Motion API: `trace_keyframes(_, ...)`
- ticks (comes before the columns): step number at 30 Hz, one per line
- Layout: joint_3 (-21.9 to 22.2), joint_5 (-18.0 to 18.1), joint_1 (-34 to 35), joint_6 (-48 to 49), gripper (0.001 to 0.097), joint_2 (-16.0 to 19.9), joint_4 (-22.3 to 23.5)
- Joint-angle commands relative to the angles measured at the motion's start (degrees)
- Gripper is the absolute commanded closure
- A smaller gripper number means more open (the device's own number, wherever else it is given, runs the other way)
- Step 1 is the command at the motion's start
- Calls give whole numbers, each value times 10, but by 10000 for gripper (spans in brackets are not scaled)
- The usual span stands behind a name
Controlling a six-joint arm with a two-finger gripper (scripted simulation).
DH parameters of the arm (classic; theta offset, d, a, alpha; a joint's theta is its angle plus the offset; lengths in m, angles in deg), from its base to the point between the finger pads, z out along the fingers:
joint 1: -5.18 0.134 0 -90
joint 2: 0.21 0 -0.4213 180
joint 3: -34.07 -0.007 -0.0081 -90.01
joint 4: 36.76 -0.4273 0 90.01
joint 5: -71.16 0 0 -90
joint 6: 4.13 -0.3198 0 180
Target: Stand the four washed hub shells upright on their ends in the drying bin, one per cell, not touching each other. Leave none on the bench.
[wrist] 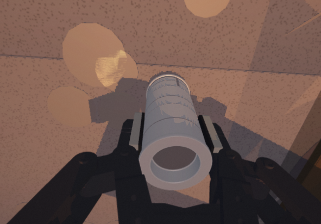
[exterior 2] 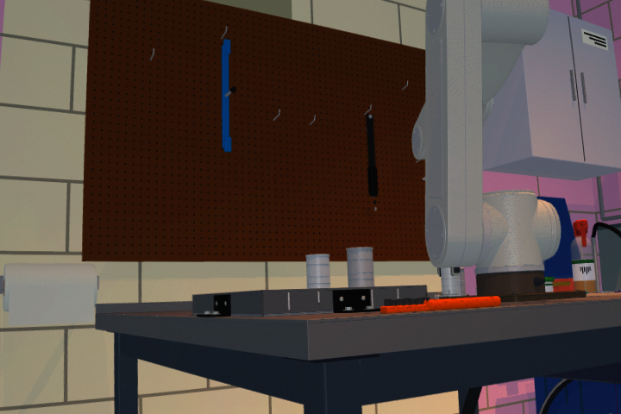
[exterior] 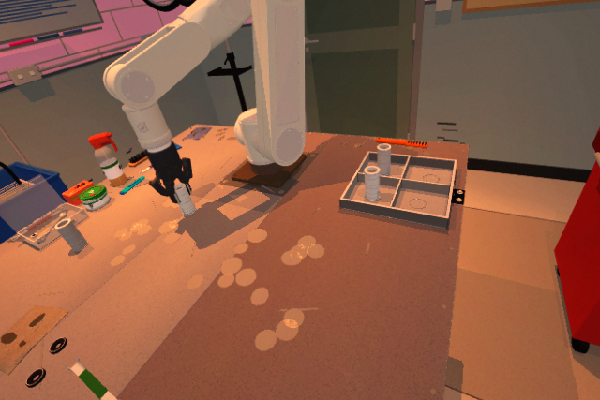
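A grey hub shell (exterior: 184,199) (wrist: 172,127) stands upright on the left part of the bench, and my gripper (exterior: 175,188) (wrist: 174,130) has its two fingers closed on the shell's sides near its top. Another hub shell (exterior: 71,235) stands alone further left on the bench. The grey drying bin (exterior: 401,188) (exterior 2: 309,300) sits on the right part of the bench with four cells; two hub shells (exterior: 372,183) (exterior: 384,159) stand upright in its two left cells, apart from each other (exterior 2: 318,271) (exterior 2: 360,266). The two right cells are empty.
A clear tray (exterior: 46,224) with tools lies by the left edge, beside a green tin (exterior: 94,196) and a spray bottle (exterior: 108,160). An orange brush (exterior: 402,142) (exterior 2: 438,304) lies behind the bin. The arm's base (exterior: 269,153) stands between the two areas.
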Motion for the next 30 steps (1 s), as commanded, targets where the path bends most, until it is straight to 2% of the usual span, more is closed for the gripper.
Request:
trace_keyframes(1,4,-4,0,0,901,-2,0)
trace_keyframes(23,112,-145,0,0,901,-35,0)
trace_keyframes(30,143,-179,0,0,901,-38,0)
